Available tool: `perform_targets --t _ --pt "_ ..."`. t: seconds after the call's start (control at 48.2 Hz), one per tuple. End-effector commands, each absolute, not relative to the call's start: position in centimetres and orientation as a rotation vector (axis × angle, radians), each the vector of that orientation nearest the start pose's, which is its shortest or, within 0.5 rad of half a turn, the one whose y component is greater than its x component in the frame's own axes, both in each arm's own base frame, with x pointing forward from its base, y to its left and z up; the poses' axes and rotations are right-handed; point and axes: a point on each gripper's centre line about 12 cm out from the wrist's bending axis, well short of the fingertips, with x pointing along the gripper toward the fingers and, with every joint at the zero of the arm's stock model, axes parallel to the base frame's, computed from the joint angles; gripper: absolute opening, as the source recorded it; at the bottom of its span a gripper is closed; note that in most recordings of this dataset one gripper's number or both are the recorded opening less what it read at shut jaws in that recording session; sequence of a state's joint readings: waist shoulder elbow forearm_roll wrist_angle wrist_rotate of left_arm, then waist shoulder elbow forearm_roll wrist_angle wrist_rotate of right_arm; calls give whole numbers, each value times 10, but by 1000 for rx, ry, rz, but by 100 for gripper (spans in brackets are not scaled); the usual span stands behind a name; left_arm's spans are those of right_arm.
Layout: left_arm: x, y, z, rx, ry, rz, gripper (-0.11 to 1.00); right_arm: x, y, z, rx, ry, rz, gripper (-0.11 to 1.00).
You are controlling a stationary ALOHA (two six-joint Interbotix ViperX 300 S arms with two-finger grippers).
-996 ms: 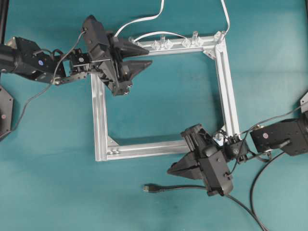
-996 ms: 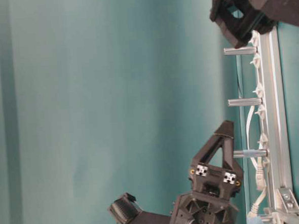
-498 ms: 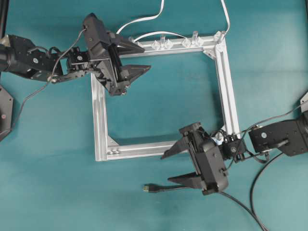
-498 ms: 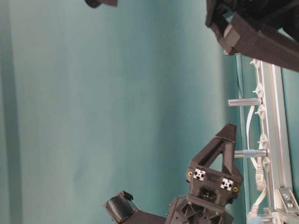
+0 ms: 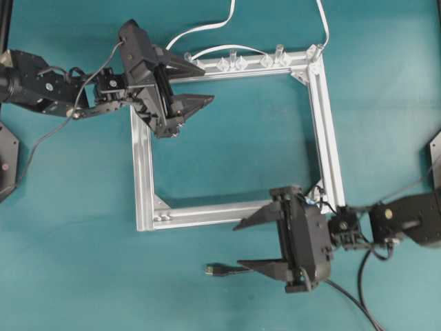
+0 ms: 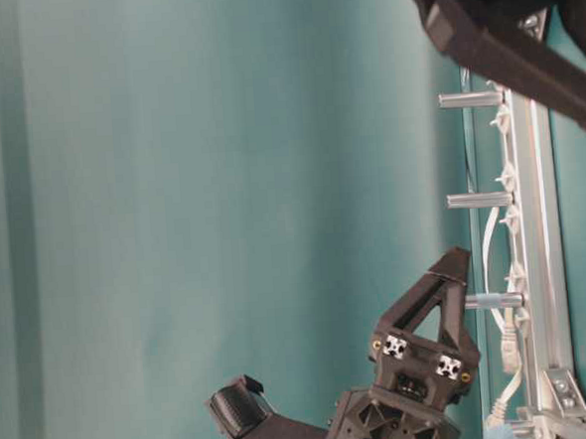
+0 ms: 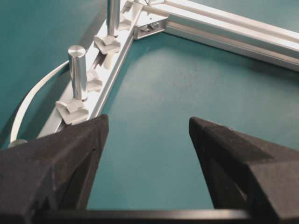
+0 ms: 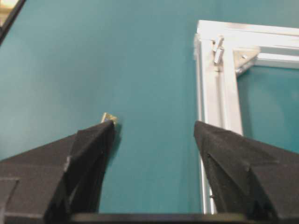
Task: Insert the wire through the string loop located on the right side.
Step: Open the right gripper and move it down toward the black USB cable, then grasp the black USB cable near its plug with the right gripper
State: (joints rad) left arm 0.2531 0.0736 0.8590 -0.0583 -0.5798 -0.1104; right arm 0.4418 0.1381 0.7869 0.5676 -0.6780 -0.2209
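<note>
The wire lies on the teal table below the frame, its plug (image 5: 215,269) pointing left and its thin black cable running right, under my right gripper's lower finger. My right gripper (image 5: 237,245) is open and holds nothing, its fingertips a little right of the plug. In the right wrist view the plug's metal tip (image 8: 109,117) peeks out beside the left finger of the right gripper (image 8: 154,126). The string loop (image 5: 318,196) shows partly at the frame's lower right corner, just behind that gripper. My left gripper (image 5: 207,84) hangs open and empty inside the frame's upper left corner; it also shows in the left wrist view (image 7: 147,119).
A square aluminium frame (image 5: 141,172) lies mid-table. Metal pegs (image 5: 234,63) stand along its top bar, and upright pegs (image 7: 77,70) rise close to my left gripper's left finger. Flat white cables (image 5: 207,27) leave the top bar. The frame's lower left corner (image 8: 217,93) is ahead of the right gripper.
My right gripper has gone from shut to open and drawn slightly right and down. The wire has not moved. My left gripper has spread a little wider and turned slightly.
</note>
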Motion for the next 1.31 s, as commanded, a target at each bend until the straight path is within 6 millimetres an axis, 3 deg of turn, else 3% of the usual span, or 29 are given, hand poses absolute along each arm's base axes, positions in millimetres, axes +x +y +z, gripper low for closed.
perform_targets --t 0.0,0.477,0.83,1.287 --pt "360 97 153 -183 291 304 77 366 137 154 146 266 18 79" --pt "360 96 154 -165 291 299 76 366 148 147 128 276 -36 79" --pt "361 95 155 -164 290 294 76 373 167 125 103 321 -2 79" --pt "362 85 154 -165 293 269 76 381 172 101 79 359 -6 79"
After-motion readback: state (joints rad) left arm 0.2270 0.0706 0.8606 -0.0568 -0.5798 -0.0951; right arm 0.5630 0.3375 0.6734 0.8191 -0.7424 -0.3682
